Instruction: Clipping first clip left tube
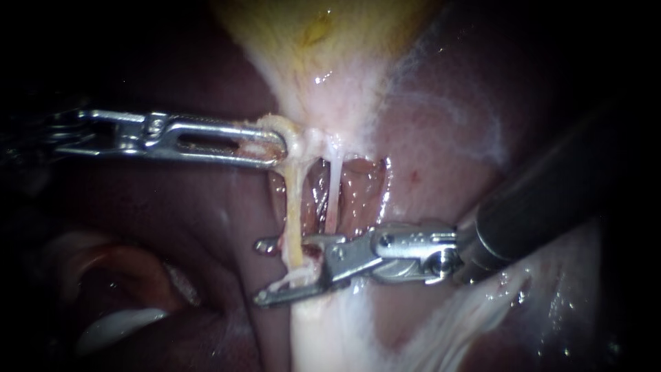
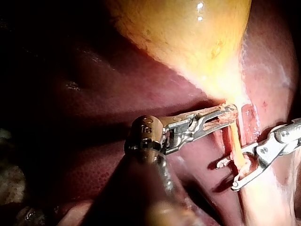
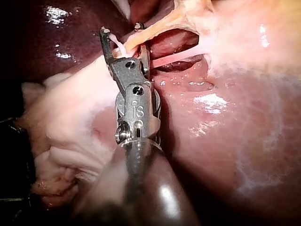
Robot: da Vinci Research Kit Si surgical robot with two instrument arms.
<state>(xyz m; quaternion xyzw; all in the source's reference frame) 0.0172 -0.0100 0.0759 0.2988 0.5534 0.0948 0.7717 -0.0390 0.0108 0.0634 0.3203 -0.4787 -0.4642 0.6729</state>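
Left tube [image 1: 294, 207] runs from the gallbladder [image 1: 323, 34] neck straight down the endoscope view, long axis near vertical and taut. Its lower end merges into pale tissue [image 1: 317, 331].

Right tube [image 1: 333, 193] is thinner and paler. It runs roughly parallel, just beside the left tube with a narrow slot between them. A dissected window behind both shows reddish liver bed.

Left instrument [image 1: 279, 146]: shaft near horizontal, pincer clamped on the top end of the left tube where it meets the gallbladder neck. Jaws are together, with yellowish tissue curled over the tip. Left wrist view agrees: left instrument [image 2: 228, 113] grips the upper end of the left tube [image 2: 235, 141], under the gallbladder [image 2: 188, 37].

Right instrument [image 1: 259, 271]: pincer wide open and straddling the lower end of the left tube, roughly square to its axis. One jaw sits on each side and both tips are past the tube. No squeeze is visible, and I can't tell whether a clip is loaded. Right wrist view: right instrument [image 3: 121, 29] has the left tube [image 3: 155, 29] crossing the gap, with the right tube [image 3: 176, 58] outside it, beside the pincer.

Room: bare liver [image 1: 172, 220] beyond the jaw tips. It is tight on the right-tube side.
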